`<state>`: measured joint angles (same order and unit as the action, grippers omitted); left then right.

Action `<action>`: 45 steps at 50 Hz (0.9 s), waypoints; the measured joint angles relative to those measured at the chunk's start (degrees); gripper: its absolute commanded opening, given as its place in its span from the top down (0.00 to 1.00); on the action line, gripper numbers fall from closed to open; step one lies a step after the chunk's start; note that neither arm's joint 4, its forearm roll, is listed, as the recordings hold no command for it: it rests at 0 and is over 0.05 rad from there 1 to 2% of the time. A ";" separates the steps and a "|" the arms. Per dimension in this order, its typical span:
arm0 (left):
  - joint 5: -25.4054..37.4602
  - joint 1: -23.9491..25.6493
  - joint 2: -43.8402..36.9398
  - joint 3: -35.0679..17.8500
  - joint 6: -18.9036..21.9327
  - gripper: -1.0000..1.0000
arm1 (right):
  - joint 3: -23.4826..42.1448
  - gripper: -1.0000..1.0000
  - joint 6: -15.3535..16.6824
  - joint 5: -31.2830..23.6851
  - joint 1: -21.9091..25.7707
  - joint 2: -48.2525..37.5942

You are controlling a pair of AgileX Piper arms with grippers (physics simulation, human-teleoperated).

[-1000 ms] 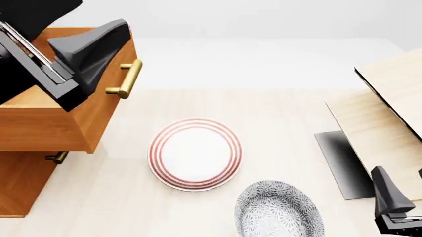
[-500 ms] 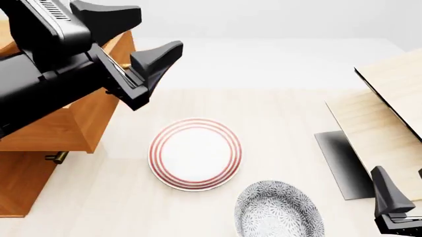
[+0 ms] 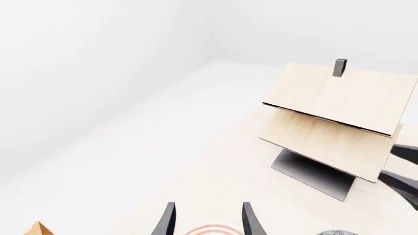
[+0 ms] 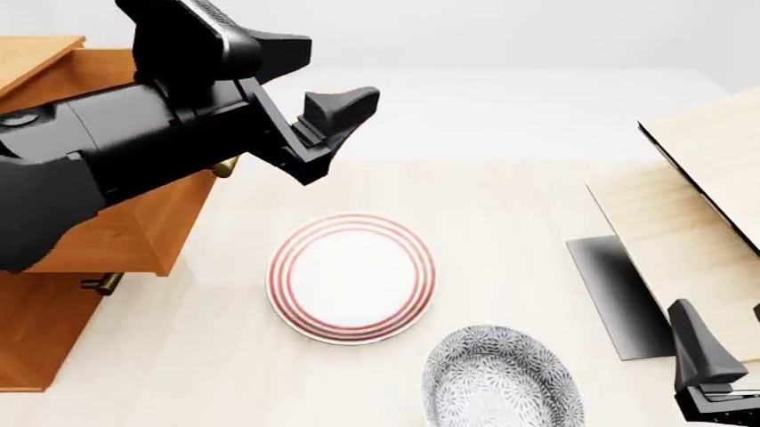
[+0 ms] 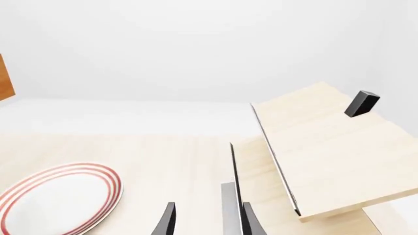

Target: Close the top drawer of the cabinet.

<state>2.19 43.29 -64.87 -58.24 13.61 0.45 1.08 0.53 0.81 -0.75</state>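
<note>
Standing well out of the cabinet (image 4: 48,329), the top drawer (image 4: 131,227) is not yet closed. Your left gripper (image 4: 327,116), at its 2 o'clock, is holding nothing, jaws parted; right gripper (image 5: 203,223) likewise.

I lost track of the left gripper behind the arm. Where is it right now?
In the front view the left gripper hangs above the table just right of the top drawer, beyond the red-ringed plate, empty.

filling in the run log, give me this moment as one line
left tool: open, empty, raised beside top drawer | top drawer: pulled out | right tool: open, empty, idle | red-striped plate: on table
</note>
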 measured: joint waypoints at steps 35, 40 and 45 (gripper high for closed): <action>-1.96 -1.15 -12.62 -0.80 -7.70 0.00 | 0.00 0.00 0.00 0.00 0.00 0.00; -3.06 -1.81 -14.27 -0.46 -8.21 0.00 | 0.00 0.00 0.00 0.00 0.00 0.00; -3.96 -2.52 -15.73 -0.24 -8.69 0.00 | 0.00 0.00 0.00 0.00 0.00 0.00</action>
<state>-1.77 40.77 -80.60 -58.48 4.91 0.45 1.08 0.53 0.81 -0.75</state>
